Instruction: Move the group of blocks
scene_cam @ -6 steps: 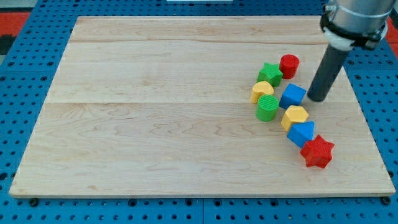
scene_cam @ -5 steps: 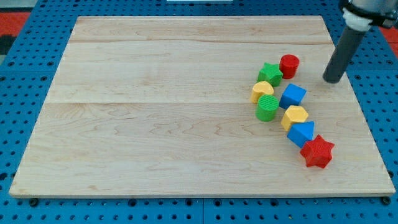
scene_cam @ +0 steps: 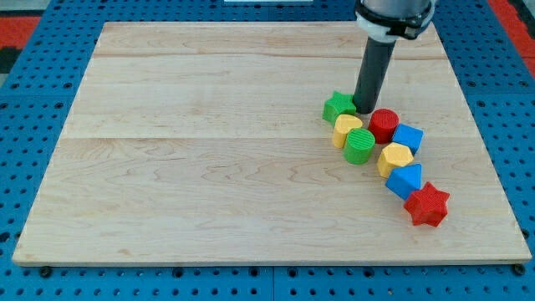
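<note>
My tip (scene_cam: 364,109) rests on the board at the upper edge of a cluster of blocks, right of the green star (scene_cam: 338,107) and just above the red cylinder (scene_cam: 384,124). Below them lie a yellow half-round block (scene_cam: 346,130), a green cylinder (scene_cam: 359,145), a blue cube (scene_cam: 408,138), a yellow hexagon block (scene_cam: 395,158), a blue block (scene_cam: 405,180) and a red star (scene_cam: 427,205). The blocks run in a chain down toward the view's right bottom.
The wooden board (scene_cam: 209,150) sits on a blue pegboard table (scene_cam: 25,125). The cluster lies in the board's right half, the red star near the right bottom corner.
My tip has swung from the right of the cluster to its upper side. The red cylinder slid down beside the blue cube, the blue cube shifted right, and the green star moved left.
</note>
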### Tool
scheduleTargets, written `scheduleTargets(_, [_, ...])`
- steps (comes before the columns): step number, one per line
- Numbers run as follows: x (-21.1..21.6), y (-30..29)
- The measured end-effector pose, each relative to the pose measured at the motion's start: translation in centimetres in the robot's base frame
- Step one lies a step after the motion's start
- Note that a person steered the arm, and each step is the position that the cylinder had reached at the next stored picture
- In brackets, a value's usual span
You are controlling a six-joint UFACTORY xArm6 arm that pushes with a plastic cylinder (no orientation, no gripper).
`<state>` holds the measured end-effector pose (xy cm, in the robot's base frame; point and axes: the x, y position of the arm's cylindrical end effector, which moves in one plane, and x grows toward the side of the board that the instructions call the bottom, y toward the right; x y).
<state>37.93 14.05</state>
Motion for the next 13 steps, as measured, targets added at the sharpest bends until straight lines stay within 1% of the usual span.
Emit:
scheduleTargets(1, [-2.5, 3.3])
scheduleTargets(2, [3.6, 4.5])
scheduleTargets(3, [7.9, 4.5])
scheduleTargets(4, [8.7, 4.5])
scheduleTargets(5, [8.3, 6.2])
scheduleTargets(6, [8.3, 6.4])
scheduleTargets(7, [9.2, 8.0])
scheduleTargets(8, [10.6, 7.1])
scheduleTargets(9, [9.5, 5.9])
scheduleTargets(10, [2.1, 6.4])
scheduleTargets(11, [-3.5, -0.8])
scheduleTargets(12, [-4.1, -8.7])
scheduleTargets(13, [-2.2, -6.4])
